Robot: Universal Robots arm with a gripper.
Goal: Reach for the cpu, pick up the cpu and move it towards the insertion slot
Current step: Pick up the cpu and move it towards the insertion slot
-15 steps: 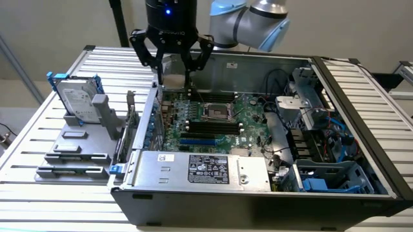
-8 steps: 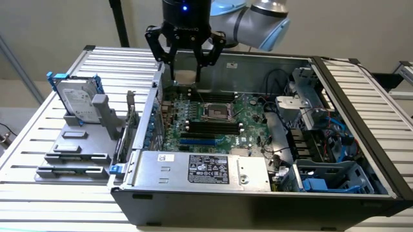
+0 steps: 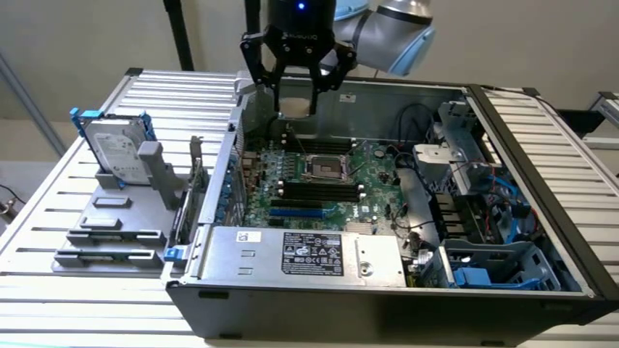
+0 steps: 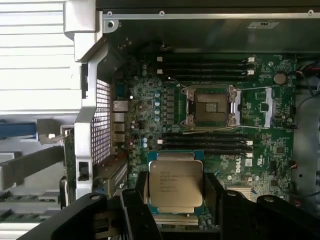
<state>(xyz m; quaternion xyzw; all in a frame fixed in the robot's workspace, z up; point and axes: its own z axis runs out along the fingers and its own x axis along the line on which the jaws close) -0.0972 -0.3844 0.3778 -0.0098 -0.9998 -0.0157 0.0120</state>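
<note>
The gripper [image 3: 296, 90] hangs above the open computer case [image 3: 541, 167], fingers [image 4: 141, 200] clamped on the cpu [image 4: 176, 184], short of the insertion slot [image 4: 211, 105].

The cpu [image 4: 175, 183] is a flat square chip with a silver metal top bearing faint printed text and a blue-green rim, held level in the air above the green motherboard. In the exterior view the cpu [image 3: 296, 106] looks small and pale, its detail hard to make out. The insertion slot [image 4: 210, 105] is a square socket with a shiny silver frame and dark centre, lying open, well apart from the chip.
</note>
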